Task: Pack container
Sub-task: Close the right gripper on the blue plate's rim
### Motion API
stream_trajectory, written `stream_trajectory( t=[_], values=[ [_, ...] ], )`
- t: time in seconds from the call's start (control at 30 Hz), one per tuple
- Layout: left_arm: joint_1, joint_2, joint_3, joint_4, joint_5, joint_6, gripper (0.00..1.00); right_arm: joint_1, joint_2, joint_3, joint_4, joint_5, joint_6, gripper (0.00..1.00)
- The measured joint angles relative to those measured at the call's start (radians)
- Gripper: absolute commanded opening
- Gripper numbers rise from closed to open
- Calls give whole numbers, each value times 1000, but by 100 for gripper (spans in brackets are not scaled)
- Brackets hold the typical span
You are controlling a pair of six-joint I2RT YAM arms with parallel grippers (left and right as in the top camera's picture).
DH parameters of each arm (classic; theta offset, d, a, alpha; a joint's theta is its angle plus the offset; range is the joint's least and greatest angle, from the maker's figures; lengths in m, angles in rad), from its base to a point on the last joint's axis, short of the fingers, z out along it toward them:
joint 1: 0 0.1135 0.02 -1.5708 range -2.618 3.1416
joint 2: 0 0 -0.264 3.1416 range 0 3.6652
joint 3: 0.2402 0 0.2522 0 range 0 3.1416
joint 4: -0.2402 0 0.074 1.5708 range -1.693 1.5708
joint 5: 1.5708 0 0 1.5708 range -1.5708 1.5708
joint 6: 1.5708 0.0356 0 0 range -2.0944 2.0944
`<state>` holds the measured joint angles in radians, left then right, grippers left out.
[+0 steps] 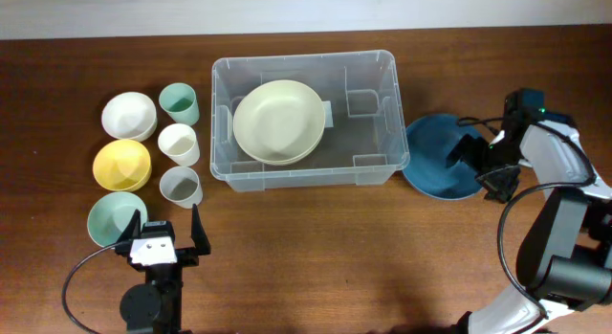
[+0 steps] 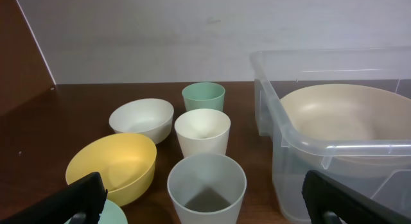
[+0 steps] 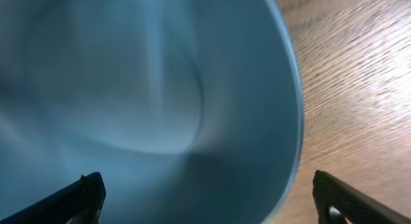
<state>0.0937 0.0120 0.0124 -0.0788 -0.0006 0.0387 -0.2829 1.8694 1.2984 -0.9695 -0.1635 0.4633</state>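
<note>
The container (image 1: pixel 304 119) sits on the table (image 1: pixel 316 257) with a cream bowl (image 1: pixel 279 121) in its left half. A squarish patch (image 1: pixel 361 102) shows on its base, too small to read. Just right of the container, the right gripper (image 1: pixel 483 164) hovers over a blue plate (image 1: pixel 435 160), fingers spread and gripping nothing. Left of the container stand bowls and cups. Near-left of it, the left gripper (image 1: pixel 167 229) is spread wide and empty.

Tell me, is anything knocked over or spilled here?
No, nothing stands out. The cups and bowls stand upright left of the container, a cream plate lies inside it, and a blue plate waits outside by the right gripper.
</note>
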Motion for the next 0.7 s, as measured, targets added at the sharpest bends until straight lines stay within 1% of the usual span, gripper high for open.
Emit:
stream_trajectory(
  t=[0.17, 0.47, 0.7],
  values=[
    [0, 0, 0, 0, 0, 0, 100, 0, 0, -33, 60, -7, 18, 99],
    [0, 0, 0, 0, 0, 0, 100, 0, 0, -40, 120, -20, 39, 99],
    [0, 0, 0, 0, 0, 0, 100, 0, 2, -40, 130, -23, 57, 99]
  ],
)
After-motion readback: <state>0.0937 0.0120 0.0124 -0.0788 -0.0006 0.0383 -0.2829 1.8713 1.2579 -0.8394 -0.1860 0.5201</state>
